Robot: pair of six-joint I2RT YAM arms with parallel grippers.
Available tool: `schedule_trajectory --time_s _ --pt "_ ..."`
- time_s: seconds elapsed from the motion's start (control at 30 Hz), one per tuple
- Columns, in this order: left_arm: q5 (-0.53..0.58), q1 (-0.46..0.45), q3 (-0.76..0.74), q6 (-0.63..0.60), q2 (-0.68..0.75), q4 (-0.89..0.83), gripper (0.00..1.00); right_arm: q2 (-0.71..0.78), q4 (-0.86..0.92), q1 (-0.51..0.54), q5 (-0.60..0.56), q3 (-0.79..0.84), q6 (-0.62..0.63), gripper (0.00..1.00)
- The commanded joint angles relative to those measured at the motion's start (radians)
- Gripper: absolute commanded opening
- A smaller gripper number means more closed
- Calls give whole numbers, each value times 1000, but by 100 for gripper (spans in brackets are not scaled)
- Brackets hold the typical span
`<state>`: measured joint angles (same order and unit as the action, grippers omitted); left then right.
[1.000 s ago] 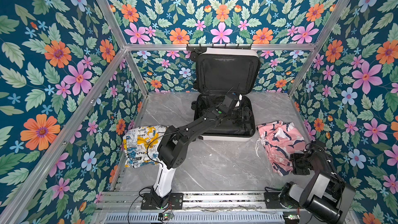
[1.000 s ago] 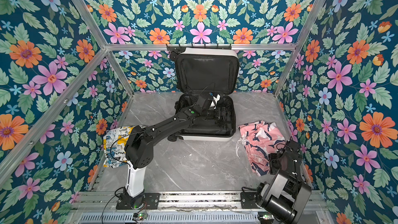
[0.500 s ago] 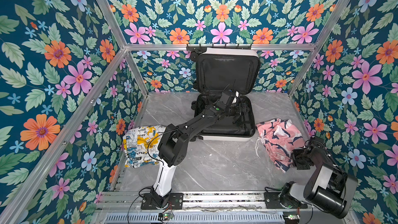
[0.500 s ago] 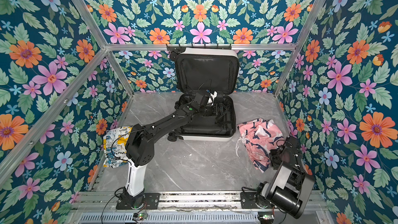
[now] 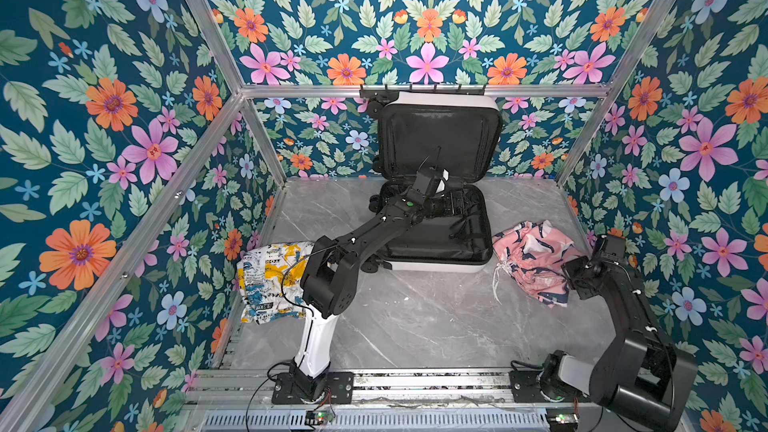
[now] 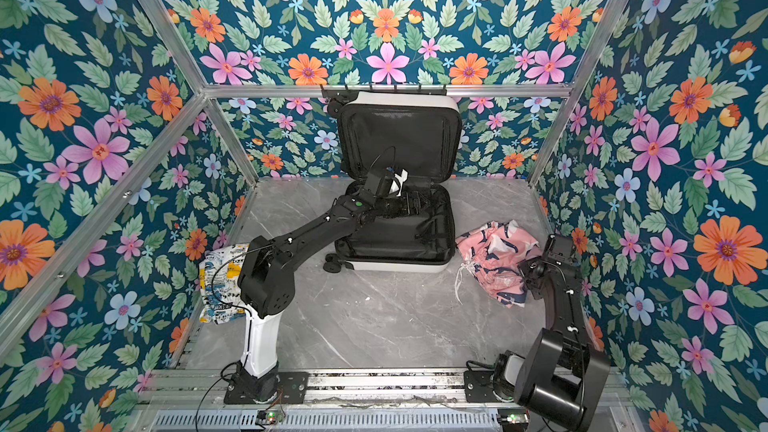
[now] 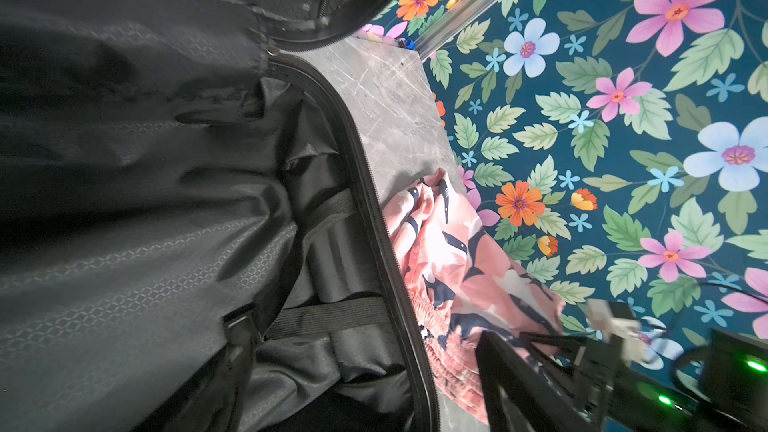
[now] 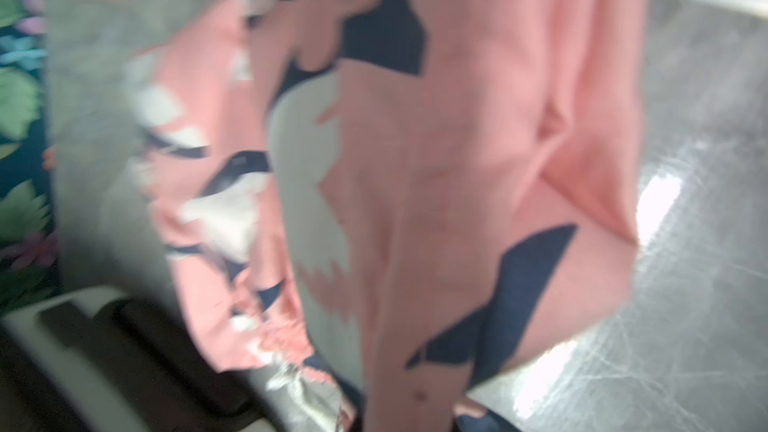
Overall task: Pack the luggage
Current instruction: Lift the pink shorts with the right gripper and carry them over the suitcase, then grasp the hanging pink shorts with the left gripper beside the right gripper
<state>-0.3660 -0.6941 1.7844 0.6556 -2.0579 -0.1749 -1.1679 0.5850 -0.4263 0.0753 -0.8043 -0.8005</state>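
Note:
The luggage (image 5: 432,267) (image 6: 395,268) is a white hard-shell case lying open on the grey table, its lid leaning on the back wall. Its black lining (image 7: 145,201) fills the left half of the left wrist view. My left gripper (image 5: 462,206) (image 6: 415,204) hovers over the back of the base, open, with nothing seen between its fingers. Right of the case lies a pink patterned cloth (image 5: 532,259) (image 6: 494,259) (image 7: 449,259). My right gripper (image 5: 575,275) (image 6: 528,275) is shut on its right edge, and that edge is raised off the table. In the right wrist view the cloth (image 8: 436,160) hangs close and blurred.
A yellow-white printed bag (image 5: 270,280) (image 6: 216,284) lies at the left wall, behind the left arm's elbow. Floral walls with aluminium posts (image 5: 257,135) close in three sides. Bare grey tabletop (image 5: 415,326) stretches between the case and the front rail.
My right gripper has closed on the pink cloth and risen, lifting and bunching the cloth's right side. The left gripper has crept slightly farther toward the back of the case.

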Motion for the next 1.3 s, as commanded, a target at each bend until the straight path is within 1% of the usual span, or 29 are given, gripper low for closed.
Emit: schedule_trajectory --time_s 0.0,0.17,0.23,0.4,0.57,0.63,0.83,0.93,1.03,1.13,1.27 --pt "-16 11 -2 -8 9 23 87 57 53 38 -85 -47 48 0" --pt "-31 28 -5 -10 7 27 87 96 65 122 -126 -149 59 0" --pt "-36 33 -6 -10 7 29 87 84 59 188 -146 -212 69 0" --pt "-41 46 -17 -9 13 35 86 23 62 400 -250 -423 129 0" --pt "-55 57 -70 8 37 69 87 -39 16 541 -250 -564 156 0" --pt "-75 71 -105 33 49 101 87 -65 2 593 -243 -616 170 0" --pt "-118 131 -254 138 111 243 87 -159 -55 731 -148 -788 220 0" --pt "-134 165 -325 199 137 318 87 -227 -81 793 -75 -888 240 0" --pt "-146 206 -415 284 162 410 87 -302 -88 840 0 -991 245 0" --pt "-156 249 -524 390 189 533 88 -386 -100 881 75 -1099 233 0" --pt "-170 310 -697 596 206 792 90 -481 -96 915 160 -1251 208 0"
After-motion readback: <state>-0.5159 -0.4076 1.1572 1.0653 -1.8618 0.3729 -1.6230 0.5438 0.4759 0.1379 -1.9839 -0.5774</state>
